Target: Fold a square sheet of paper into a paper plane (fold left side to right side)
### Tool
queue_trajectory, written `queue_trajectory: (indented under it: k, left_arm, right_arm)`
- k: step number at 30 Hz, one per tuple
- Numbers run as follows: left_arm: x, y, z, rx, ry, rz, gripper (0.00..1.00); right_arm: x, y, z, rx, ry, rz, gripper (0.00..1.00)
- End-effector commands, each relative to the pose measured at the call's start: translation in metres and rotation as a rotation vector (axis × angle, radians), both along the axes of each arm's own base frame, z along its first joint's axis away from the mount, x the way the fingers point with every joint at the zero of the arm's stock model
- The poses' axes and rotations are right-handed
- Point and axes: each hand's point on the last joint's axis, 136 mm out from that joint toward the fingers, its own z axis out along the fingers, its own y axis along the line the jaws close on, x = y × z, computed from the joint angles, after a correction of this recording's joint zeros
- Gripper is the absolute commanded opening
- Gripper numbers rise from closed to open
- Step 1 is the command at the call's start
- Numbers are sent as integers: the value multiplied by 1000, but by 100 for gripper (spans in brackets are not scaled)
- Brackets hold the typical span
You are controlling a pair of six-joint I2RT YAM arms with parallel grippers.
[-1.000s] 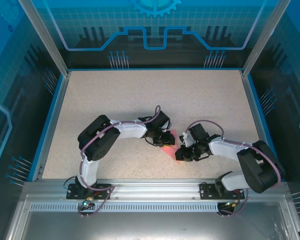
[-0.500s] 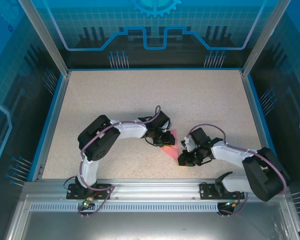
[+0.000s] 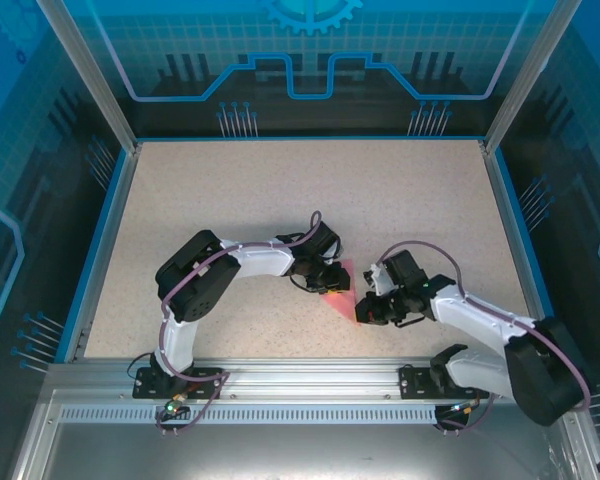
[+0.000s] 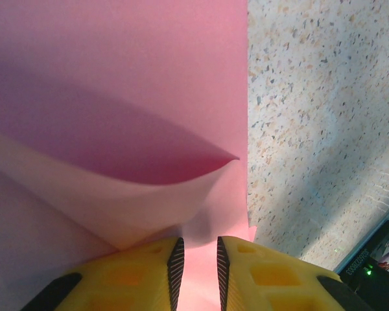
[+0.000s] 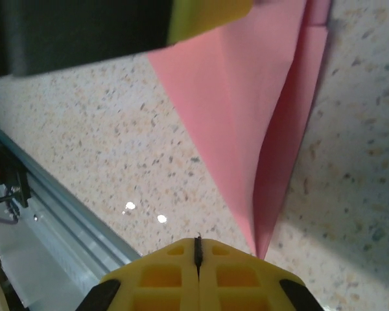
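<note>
Right arm (image 3: pixel 485 320) farther out than before, right jaws closed empty beside the paper (image 5: pixel 246 97) tip; left jaws slightly parted.

The paper (image 3: pixel 342 290) lies on the tabletop (image 3: pixel 280 190), close to the near edge and about midway between left and right. It sits between the two grippers. The left gripper (image 3: pixel 325 283) is over the paper's far left part, and in the left wrist view a raised flap arches just ahead of its jaws, with bare tabletop beside the paper's straight edge. The right gripper (image 3: pixel 368 312) is at the paper's near right, with the paper's pointed tip just beside its jaws. A frame rail (image 3: pixel 310 372) runs along the tabletop's near edge.
</note>
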Motion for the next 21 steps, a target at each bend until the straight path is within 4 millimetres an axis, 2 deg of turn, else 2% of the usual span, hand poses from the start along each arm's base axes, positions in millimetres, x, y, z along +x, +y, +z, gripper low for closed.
queue_trajectory:
  k: [1, 4, 9, 15, 21]
  left_arm:
    - [-15, 26, -30, 137, 51, 6, 26]
    - [-14, 25, -29, 132, 47, 6, 26]
    - [-14, 24, -28, 125, 48, 4, 26]
    - [-9, 24, -24, 128, 26, -7, 28]
    - [15, 35, -24, 128, -16, 6, 29]
  right_arm:
    - [26, 8, 3, 0, -39, -36, 3]
    - [33, 6, -9, -41, -29, -51, 2]
    - [31, -7, -32, -131, 12, -75, 0]
    - [12, -24, -55, -226, 87, -60, 0]
    - [-9, -40, -67, -300, 138, -34, 0]
